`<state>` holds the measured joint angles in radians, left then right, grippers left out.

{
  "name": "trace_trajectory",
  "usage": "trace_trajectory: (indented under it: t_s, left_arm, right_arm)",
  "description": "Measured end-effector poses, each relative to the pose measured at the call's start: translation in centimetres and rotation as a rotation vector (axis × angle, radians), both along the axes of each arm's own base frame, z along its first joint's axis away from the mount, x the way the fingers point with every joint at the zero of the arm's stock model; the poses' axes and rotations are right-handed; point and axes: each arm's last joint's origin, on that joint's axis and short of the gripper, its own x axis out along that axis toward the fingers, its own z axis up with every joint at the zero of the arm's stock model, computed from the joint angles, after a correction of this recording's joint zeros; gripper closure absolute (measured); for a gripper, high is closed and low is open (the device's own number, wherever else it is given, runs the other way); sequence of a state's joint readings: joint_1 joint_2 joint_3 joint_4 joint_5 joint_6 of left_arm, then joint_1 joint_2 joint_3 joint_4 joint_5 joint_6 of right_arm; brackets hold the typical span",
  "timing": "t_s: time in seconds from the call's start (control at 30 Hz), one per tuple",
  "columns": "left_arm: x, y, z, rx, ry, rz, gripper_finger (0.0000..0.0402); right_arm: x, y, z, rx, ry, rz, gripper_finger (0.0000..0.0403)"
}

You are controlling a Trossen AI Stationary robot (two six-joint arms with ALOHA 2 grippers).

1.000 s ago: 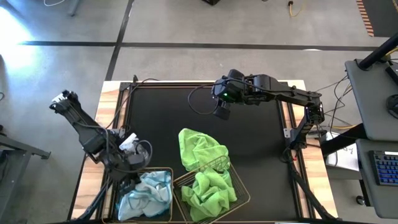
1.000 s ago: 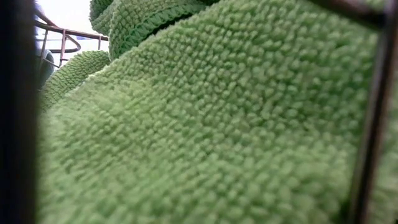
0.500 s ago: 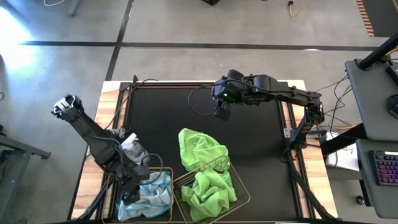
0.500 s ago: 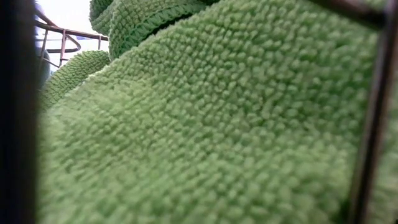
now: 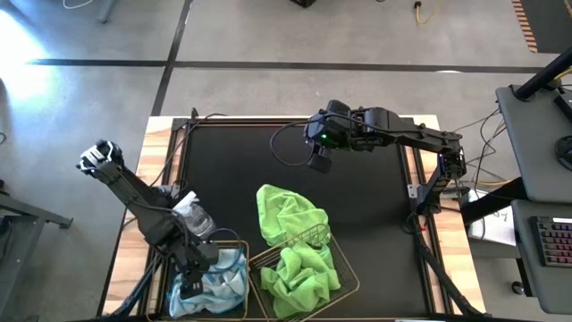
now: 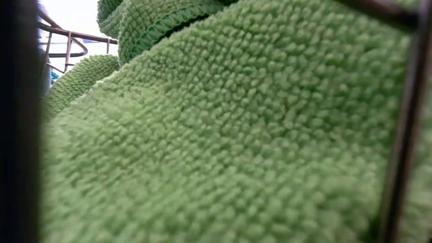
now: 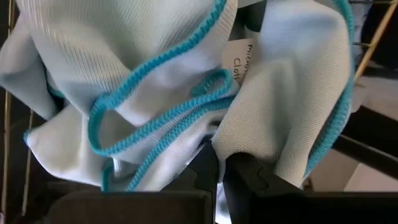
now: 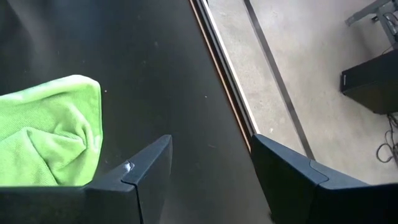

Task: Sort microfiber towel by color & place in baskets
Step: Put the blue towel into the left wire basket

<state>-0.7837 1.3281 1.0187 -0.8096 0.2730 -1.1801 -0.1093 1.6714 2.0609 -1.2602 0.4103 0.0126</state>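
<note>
Over the left basket (image 5: pixel 234 243), the left gripper (image 5: pixel 189 284) pinches a pale blue towel (image 5: pixel 222 275) tight and should let go only once it sits low inside, while the right gripper (image 5: pixel 317 163) waits open above the mat (image 5: pixel 232 165).

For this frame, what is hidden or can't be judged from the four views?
- Low view: a green towel pressed against the lens blocks the table and both arms.
- High view: the left end effector over the left basket covers part of the blue towel; the towel count is unclear.
- Left wrist view: the blue towel's label is partly folded under, only partly readable.
- Right wrist view: the right basket is out of frame.
</note>
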Motion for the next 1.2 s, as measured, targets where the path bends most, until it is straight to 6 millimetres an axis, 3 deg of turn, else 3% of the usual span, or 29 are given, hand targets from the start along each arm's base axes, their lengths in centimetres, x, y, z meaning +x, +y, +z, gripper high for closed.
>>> trace_trajectory:
  t_s: [0.5,0.7,0.87,1.2]
  left_arm:
    - [1.8,-1.2,-4.0,0.152,0.048,-0.102,0.0401]
    - [2.4,-0.6,-5.2,0.253,0.194,-0.059,0.0402]
    - [3.9,-1.5,-2.7,0.211,0.101,-0.008,0.0386]
    - [6.1,-2.5,4.7,0.243,-0.211,0.126,0.0311]
  right_arm:
    - [0.0,0.0,0.0,-0.017,0.017,0.028,0.0188]
    - [0.0,0.0,0.0,-0.018,0.018,0.03,0.0188]
    - [-0.1,0.0,-0.1,-0.015,0.037,0.03,0.0188]
    - [-0.4,0.0,-0.4,-0.009,0.072,0.028,0.0188]
